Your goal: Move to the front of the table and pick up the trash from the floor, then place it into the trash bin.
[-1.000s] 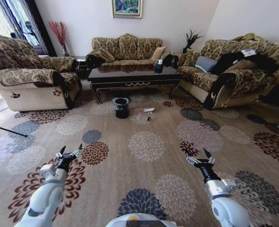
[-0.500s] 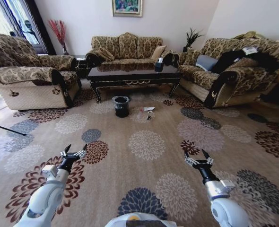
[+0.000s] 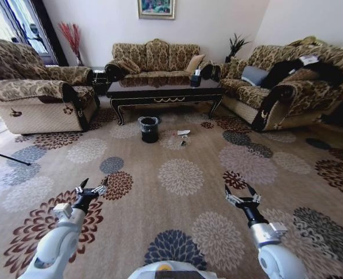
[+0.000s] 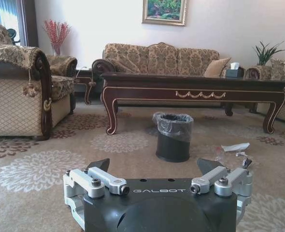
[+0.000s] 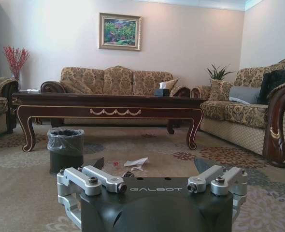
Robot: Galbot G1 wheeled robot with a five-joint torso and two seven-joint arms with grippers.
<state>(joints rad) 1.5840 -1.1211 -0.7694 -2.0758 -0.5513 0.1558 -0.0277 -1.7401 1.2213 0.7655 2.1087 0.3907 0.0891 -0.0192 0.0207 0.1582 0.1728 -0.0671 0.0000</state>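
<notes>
Trash [image 3: 183, 133] lies on the carpeted floor [image 3: 177, 174] just beside the black bin [image 3: 149, 129], in front of the dark desk [image 3: 163, 90]: a white paper piece is plain, while the small dark bits beside it are too small to make out. In both wrist views each pincer body partly hides the litter and reads "GALBOT". Left pincer [image 3: 90, 189] and right pincer [image 3: 240, 196] hang low over the carpet, well apart from the trash, fingers spread wide, holding nothing.
</notes>
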